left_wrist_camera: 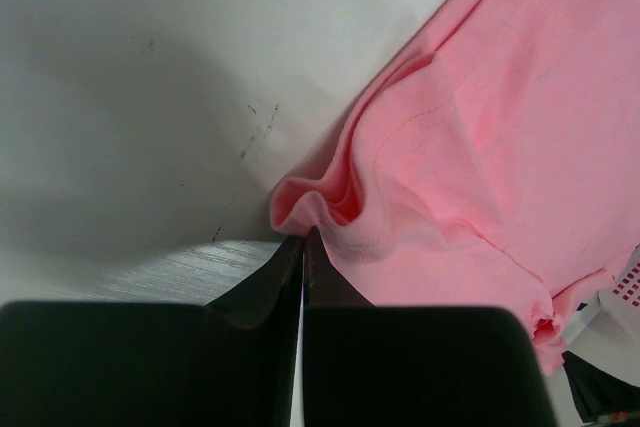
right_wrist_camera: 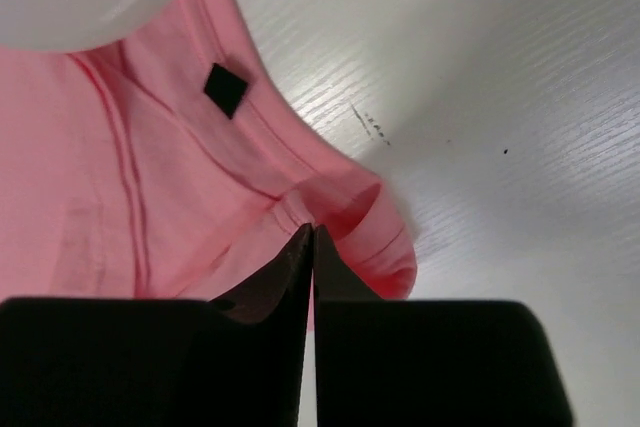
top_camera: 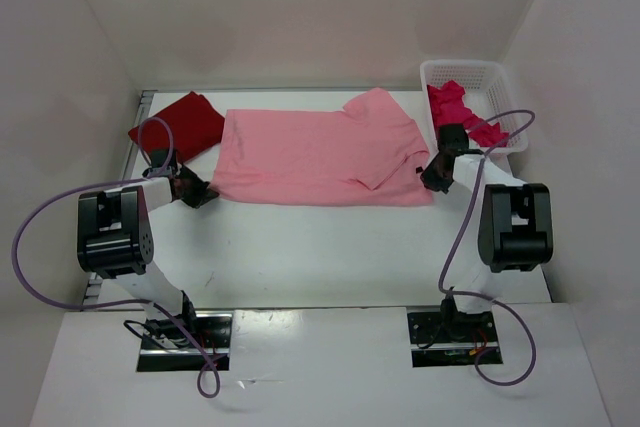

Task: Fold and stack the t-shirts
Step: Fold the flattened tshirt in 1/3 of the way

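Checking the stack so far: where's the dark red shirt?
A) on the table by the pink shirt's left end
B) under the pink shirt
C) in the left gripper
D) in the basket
A: the dark red shirt lies in a compact square on the table beside the pink shirt; the basket holds the magenta shirt.

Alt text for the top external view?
A light pink t-shirt lies spread across a white table, the left end effector and right end effector each shut on a near corner. A folded dark red shirt sits far left; a crimson shirt lies in a basket far right.
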Controlling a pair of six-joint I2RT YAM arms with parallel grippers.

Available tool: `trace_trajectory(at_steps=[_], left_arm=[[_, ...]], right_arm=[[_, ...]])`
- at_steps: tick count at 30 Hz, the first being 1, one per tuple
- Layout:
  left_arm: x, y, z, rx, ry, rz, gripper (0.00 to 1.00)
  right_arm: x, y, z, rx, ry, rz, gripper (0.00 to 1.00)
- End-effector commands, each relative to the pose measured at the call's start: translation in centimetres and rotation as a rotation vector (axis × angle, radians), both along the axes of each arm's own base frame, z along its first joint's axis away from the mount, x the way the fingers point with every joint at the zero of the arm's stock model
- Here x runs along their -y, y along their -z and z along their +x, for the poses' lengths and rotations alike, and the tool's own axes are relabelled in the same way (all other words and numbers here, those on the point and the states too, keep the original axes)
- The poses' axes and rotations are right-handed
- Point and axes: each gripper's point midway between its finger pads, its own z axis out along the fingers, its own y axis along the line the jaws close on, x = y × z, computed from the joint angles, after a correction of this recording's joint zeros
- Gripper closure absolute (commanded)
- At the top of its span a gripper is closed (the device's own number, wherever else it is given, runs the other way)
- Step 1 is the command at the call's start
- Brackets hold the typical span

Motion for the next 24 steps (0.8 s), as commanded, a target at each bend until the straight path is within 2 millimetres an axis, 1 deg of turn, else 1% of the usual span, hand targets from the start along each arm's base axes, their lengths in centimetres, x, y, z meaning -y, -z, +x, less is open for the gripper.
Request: trace_trajectory(at_steps=[1, 2, 4, 6, 7, 8, 9, 10, 11, 12, 13, 16, 17, 19, 20, 21, 22, 24], left_arm=[[-0.4, -0.9, 1.2, 0.041, 0.016, 0.030, 1.00], [-0.4, -0.6, 0.9, 0.032, 0.016, 0.028, 1.00], [-0.4, -0.6, 0.9, 0.032, 0.016, 0.028, 1.00], [-0.4, -0.6, 0.9, 0.032, 0.016, 0.028, 1.00], [-0.4, -0.6, 0.9, 0.032, 0.016, 0.028, 1.00], [-0.4, -1.0, 1.0, 0.043, 0.016, 0.030, 1.00], [-0.4, -0.9, 0.8, 0.032, 0.016, 0.028, 1.00], [-0.4, -0.9, 0.8, 0.034, 0.023, 0.033, 1.00], [-0.4, -1.3, 0.9, 0.046, 0.023, 0.036, 1.00], [-0.4, -1.3, 0.9, 0.046, 0.023, 0.036, 1.00], [-0.3, -1.2, 0.5, 0.037, 0.023, 0.034, 1.00], [-0.5, -1.1, 0.4, 0.037, 0.025, 0.047, 1.00], [-0.5, -1.1, 0.4, 0.037, 0.025, 0.047, 1.00], [-0.5, -1.1, 0.4, 0.037, 0.025, 0.047, 1.00], [-0.5, -1.1, 0.4, 0.037, 0.025, 0.047, 1.00], [-0.5, -1.1, 0.4, 0.037, 0.025, 0.047, 1.00], [-0.5, -1.0, 0.2, 0.028, 0.032, 0.050, 1.00], [-0.3, -1.0, 0.2, 0.029, 0.038, 0.043, 1.00]], right_arm=[[1.2, 0.3, 1.2, 0.008, 0.013, -0.054, 0.93], [1.2, 0.9, 1.0, -0.004, 0.012, -0.054, 0.89], [0.9, 1.0, 1.1, -0.004, 0.003, -0.039, 0.78], [0.9, 1.1, 0.7, -0.019, 0.002, -0.038, 0.72], [0.9, 0.3, 0.8, -0.007, 0.003, -0.038, 0.65], [0.9, -0.3, 0.8, 0.001, 0.003, -0.039, 0.61], [0.9, -1.6, 0.5, 0.018, 0.003, -0.039, 0.58], [0.7, -2.4, 0.4, 0.033, -0.002, -0.030, 0.55], [0.7, -2.9, 0.1, 0.047, -0.002, -0.030, 0.54], [0.7, -4.0, -0.4, 0.068, -0.002, -0.031, 0.53], [0.4, -4.1, -0.8, 0.073, -0.009, -0.020, 0.53], [-0.3, -2.5, -2.9, 0.023, -0.011, 0.023, 0.59], [-0.6, -1.1, -4.0, -0.006, 0.000, 0.042, 0.59], [-0.7, 0.4, -5.3, -0.045, 0.013, 0.050, 0.59], [-0.9, 1.0, -5.7, -0.063, 0.018, 0.067, 0.56], [-0.9, 1.0, -5.8, -0.064, 0.018, 0.067, 0.54], [-1.1, 1.4, -6.1, -0.074, 0.014, 0.075, 0.54], [-1.1, 1.3, -6.1, -0.073, 0.024, 0.081, 0.54]])
